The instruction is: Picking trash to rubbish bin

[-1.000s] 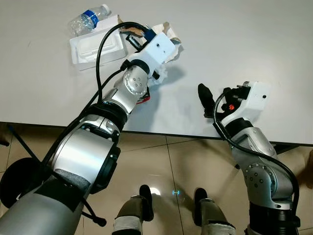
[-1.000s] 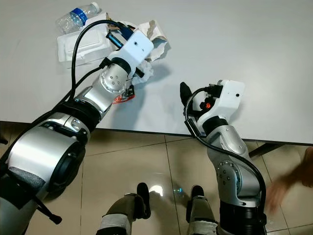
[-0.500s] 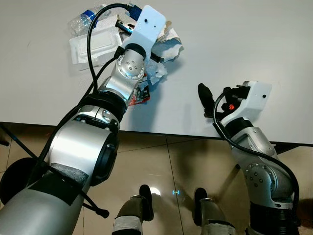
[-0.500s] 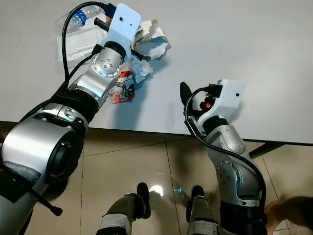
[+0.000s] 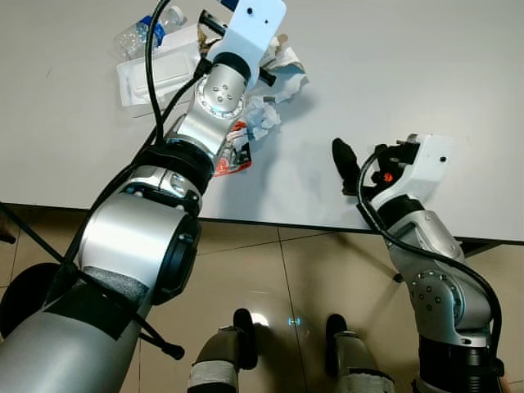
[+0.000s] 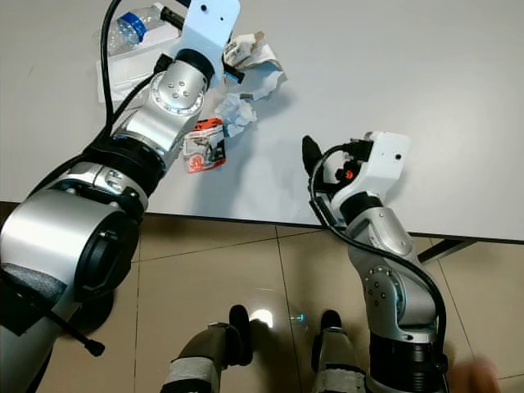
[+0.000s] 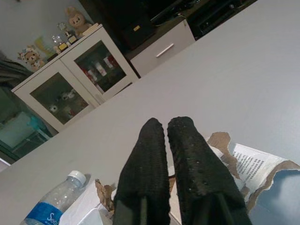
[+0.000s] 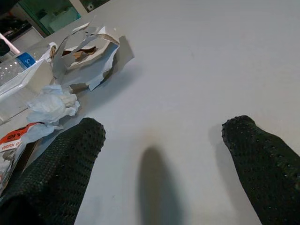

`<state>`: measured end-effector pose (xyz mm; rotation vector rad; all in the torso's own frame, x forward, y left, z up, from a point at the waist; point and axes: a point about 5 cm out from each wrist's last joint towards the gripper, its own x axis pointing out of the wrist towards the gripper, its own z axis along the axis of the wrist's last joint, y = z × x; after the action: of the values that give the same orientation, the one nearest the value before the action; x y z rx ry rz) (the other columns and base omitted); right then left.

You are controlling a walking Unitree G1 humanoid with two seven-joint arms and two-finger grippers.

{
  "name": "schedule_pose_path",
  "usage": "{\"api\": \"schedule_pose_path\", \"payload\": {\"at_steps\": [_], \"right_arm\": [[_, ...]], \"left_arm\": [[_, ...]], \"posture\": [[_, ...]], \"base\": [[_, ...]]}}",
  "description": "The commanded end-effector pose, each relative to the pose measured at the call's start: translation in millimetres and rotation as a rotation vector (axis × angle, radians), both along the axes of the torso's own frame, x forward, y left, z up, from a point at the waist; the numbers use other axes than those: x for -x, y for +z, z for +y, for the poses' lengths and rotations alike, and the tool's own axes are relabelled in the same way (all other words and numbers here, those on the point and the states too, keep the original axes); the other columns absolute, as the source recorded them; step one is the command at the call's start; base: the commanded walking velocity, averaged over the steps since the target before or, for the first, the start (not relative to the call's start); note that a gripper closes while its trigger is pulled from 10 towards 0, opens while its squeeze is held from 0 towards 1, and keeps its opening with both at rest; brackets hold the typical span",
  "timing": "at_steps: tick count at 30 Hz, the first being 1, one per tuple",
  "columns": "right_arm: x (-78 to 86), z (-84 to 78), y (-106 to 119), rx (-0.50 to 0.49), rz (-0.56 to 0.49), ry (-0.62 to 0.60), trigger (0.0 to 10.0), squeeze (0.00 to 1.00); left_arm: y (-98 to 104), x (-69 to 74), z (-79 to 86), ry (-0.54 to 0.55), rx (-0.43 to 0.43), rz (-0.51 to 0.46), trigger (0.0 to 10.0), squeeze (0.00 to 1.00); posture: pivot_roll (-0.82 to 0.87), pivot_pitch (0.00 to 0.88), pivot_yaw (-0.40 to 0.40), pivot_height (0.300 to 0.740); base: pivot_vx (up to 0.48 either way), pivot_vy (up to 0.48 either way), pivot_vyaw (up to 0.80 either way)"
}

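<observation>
Nearby, plastic bottle (image 5: 147,32), white tray (image 5: 155,80), crumpled tissue (image 5: 262,117), red wrapper (image 6: 203,147).

— What couldn't you make out?
— My left arm (image 5: 214,110) covered part of the white tray (image 5: 151,82), and its cable covered part of the bottle (image 5: 146,31).
— The red wrapper (image 6: 201,151)?
— Its print was too small to read.

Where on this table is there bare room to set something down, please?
The table is bare right of the torn paper, beyond the right gripper. It is crowded on the left: bottle, white tray, crumpled tissue and red packet, under the left gripper.
</observation>
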<state>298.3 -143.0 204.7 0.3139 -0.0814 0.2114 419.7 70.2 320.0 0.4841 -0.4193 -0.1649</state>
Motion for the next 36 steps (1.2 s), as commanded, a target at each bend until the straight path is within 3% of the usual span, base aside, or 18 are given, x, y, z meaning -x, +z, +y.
{"api": "schedule_pose_path", "payload": {"at_steps": [1,12,36], "right_arm": [[0.2,0.4,-17.1,-0.001,0.084,0.000,10.0,0.00],[-0.5,0.5,-17.5,-0.001,0.085,0.000,10.0,0.00],[-1.7,0.9,-17.3,-0.002,0.081,0.002,10.0,0.00]], "left_arm": [[7.4,-0.3,2.9,0.000,-0.032,-0.013,10.0,1.00],[13.8,-0.9,5.9,0.031,-0.134,-0.036,10.0,1.00],[6.1,-0.7,1.1,-0.007,-0.154,-0.008,10.0,1.00]], "posture": [[-0.09,0.377,0.136,0.740],[-0.08,0.377,0.138,0.740],[-0.08,0.368,0.138,0.740]], "base": [[0.000,0.000,0.00],[0.000,0.000,0.00],[0.000,0.000,0.00]]}}
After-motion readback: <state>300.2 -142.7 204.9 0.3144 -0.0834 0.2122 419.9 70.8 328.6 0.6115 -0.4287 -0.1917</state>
